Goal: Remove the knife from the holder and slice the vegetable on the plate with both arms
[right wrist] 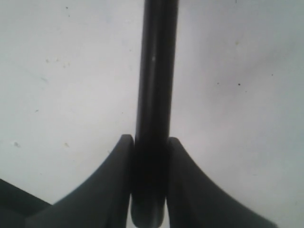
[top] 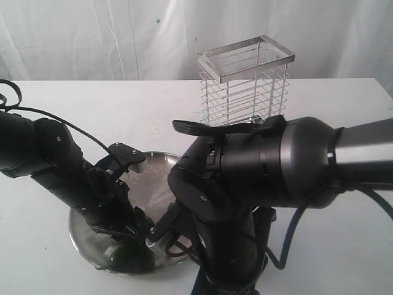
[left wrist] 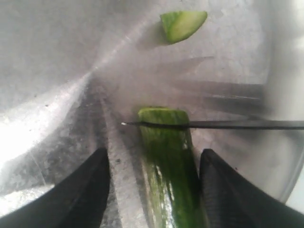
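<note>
Green vegetable (left wrist: 168, 166) on steel plate (left wrist: 52, 71), knife (left wrist: 213, 125) blade across it, cut piece (left wrist: 183, 24) apart

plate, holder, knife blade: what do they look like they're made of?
Plate: polished metal, probably stainless steel; it shows glare streaks and mirrors the knife. Holder: bright silvery wire bars with a flat metal rim frame. Knife: thin dark blade, likely coated or dark steel; seen edge-on, so the finish is unclear.

The knife (left wrist: 223, 124) blade lies across the end of the green vegetable (left wrist: 170, 166) on the plate (left wrist: 57, 71), between the left gripper (left wrist: 154, 190) fingers (left wrist: 80, 194), with a cut piece (left wrist: 183, 24) lying apart.
</note>
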Controlling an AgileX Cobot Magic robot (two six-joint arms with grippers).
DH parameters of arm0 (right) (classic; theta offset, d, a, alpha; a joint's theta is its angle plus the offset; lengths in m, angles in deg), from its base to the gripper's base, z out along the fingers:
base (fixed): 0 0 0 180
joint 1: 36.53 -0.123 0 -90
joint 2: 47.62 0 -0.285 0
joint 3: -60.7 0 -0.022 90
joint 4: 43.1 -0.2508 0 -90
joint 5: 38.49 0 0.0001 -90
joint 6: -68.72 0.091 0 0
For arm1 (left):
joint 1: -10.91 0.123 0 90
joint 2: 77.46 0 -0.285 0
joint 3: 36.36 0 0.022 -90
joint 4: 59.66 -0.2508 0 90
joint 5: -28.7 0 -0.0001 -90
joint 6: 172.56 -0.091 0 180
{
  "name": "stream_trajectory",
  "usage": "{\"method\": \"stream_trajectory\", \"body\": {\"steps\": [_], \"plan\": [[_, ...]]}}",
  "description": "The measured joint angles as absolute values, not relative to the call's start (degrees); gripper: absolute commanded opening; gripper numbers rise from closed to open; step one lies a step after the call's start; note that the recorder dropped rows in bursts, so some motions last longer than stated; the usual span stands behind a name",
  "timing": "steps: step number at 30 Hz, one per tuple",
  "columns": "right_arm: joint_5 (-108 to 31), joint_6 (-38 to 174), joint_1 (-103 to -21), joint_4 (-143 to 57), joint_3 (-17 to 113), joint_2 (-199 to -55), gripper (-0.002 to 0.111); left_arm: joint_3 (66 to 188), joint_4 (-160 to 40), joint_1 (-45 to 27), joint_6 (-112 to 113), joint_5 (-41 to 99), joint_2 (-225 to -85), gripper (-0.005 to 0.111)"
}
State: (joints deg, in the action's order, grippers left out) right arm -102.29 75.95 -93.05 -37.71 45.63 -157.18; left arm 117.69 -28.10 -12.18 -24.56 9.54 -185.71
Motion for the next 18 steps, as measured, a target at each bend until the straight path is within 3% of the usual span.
{"method": "stream_trajectory", "body": {"steps": [18], "plan": [[-102.8,74.58,-93.05,-37.26,51.92,-162.06,0.0,117.69,-27.58,-11.76,-24.56,9.83,-185.71,0.06]]}}
